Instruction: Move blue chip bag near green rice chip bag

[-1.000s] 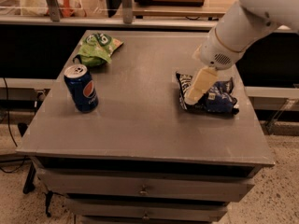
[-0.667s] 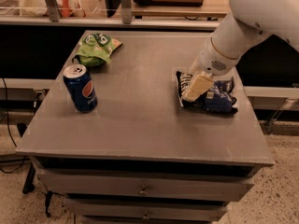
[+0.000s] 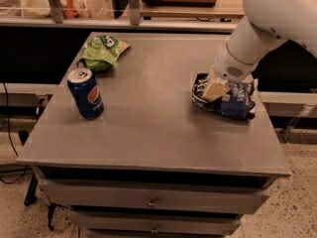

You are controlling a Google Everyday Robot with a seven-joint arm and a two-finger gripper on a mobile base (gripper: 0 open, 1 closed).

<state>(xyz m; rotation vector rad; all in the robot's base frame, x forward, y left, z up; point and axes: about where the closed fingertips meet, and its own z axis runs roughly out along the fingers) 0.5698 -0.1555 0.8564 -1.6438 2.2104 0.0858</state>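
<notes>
Blue chip bag: one; gripper on it

A: Table first: matt grey top, smooth, faintly scuffed, with a dull sheen toward twelve o'clock.

B: At three o'clock, the blue chip bag: crinkled foil, glossy, light catching on every crease. The gripper sits right on it, tan, matt and plastic-looking, under a smooth white arm shell.

A: Eleven o'clock, the green rice chip bag: same wrinkly film, softer shine.

B: Nine o'clock, the Pepsi can: sleek painted metal, bright bare rim on top. The drawer knobs below look like small dull metal.
</notes>
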